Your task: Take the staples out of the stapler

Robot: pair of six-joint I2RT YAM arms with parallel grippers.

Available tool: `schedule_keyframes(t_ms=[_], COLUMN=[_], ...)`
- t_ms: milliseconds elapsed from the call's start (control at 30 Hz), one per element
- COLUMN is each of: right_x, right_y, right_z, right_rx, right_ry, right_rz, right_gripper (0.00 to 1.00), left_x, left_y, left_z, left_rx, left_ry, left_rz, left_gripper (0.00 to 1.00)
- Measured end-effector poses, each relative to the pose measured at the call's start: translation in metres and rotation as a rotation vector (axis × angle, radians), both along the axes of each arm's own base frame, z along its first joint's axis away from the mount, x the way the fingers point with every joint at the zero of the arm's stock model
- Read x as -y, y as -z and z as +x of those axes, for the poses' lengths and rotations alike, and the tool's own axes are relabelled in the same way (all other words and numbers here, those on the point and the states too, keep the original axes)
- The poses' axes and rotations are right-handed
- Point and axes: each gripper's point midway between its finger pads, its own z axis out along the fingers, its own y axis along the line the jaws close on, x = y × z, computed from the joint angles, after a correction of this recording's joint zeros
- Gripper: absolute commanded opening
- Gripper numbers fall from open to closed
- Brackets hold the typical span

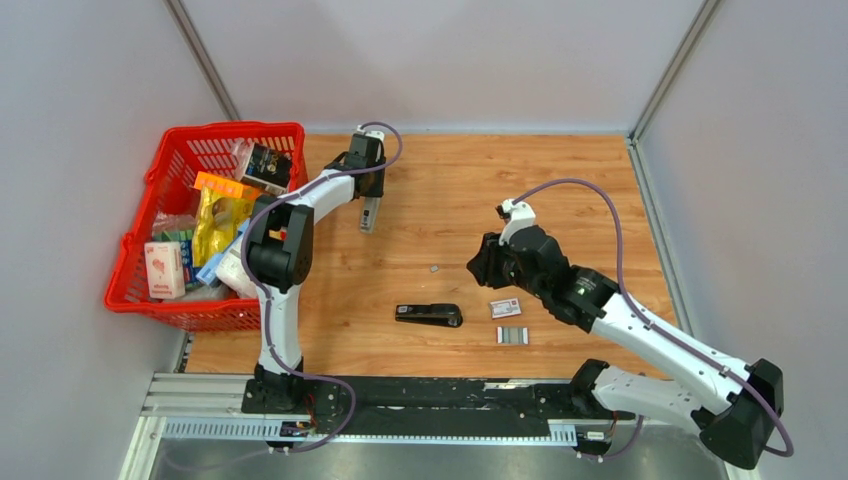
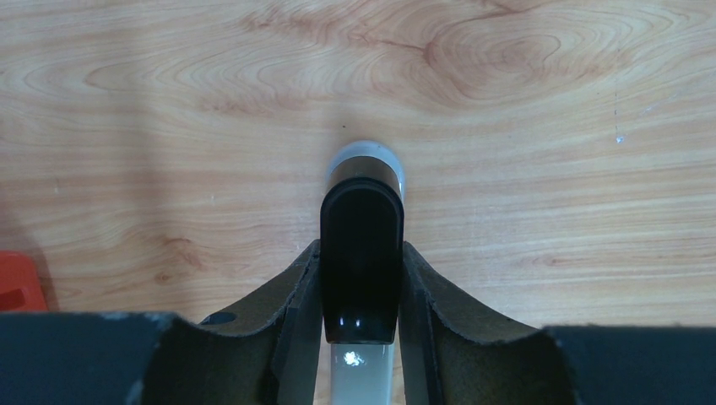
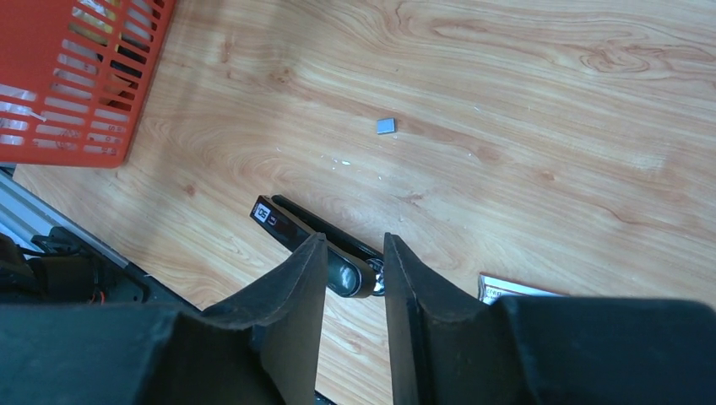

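Right fingers (image 3: 291, 321) parted, clear of stapler (image 3: 291, 224); staples (image 3: 385, 126) farther off.

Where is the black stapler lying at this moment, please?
In the top view, the black stapler lies on the wooden table near the arms' edge, just left of the red-and-white box and staples.

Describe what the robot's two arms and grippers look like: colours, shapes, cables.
Both the left arm and right arm have white links joined by bulky black joint housings. A thin purple cable loops loosely along each. The left gripper and right gripper each carry two dark, curved fingers tapering to the tip. No markings are readable.
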Motion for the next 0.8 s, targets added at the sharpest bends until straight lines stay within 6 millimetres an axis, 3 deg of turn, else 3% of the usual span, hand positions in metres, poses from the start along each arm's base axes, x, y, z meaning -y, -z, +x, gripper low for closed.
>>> schedule_keyframes(t_ms=[233, 300, 367, 467, 600, 767, 800], right_x=[0.003, 0.004, 0.006, 0.007, 0.009, 0.013, 0.014], right_y=[-0.002, -0.001, -0.001, -0.001, -0.004, -0.011, -0.014], right_z=[-0.003, -0.004, -0.006, -0.007, -0.007, -0.007, -0.007], right_rx=[-0.005, -0.008, -0.012, -0.017, -0.017, -0.013, -0.008], right_ry=[0.005, 0.006, 0.007, 0.009, 0.014, 0.018, 0.019], right_rz=[0.005, 0.003, 0.0, -0.004, -0.009, -0.023, -0.025], right_gripper=[0.4, 0.42, 0.44, 0.47, 0.53, 0.63, 0.65], left_x=[-0.001, -0.001, -0.001, -0.001, 0.0, 0.013, 0.016], left_y=[0.0, 0.0, -0.002, -0.009, -0.035, -0.101, -0.115], left_z=[0.0, 0.0, 0.0, 0.0, -0.006, -0.027, -0.033], left_rx=[0.002, 0.002, 0.004, 0.014, 0.048, 0.142, 0.162], left_ry=[0.023, 0.028, 0.03, 0.037, 0.054, 0.132, 0.151], left_rz=[0.021, 0.026, 0.025, 0.022, -0.012, -0.117, -0.14], left_gripper=[0.6, 0.6, 0.71, 0.73, 0.73, 0.74, 0.83])
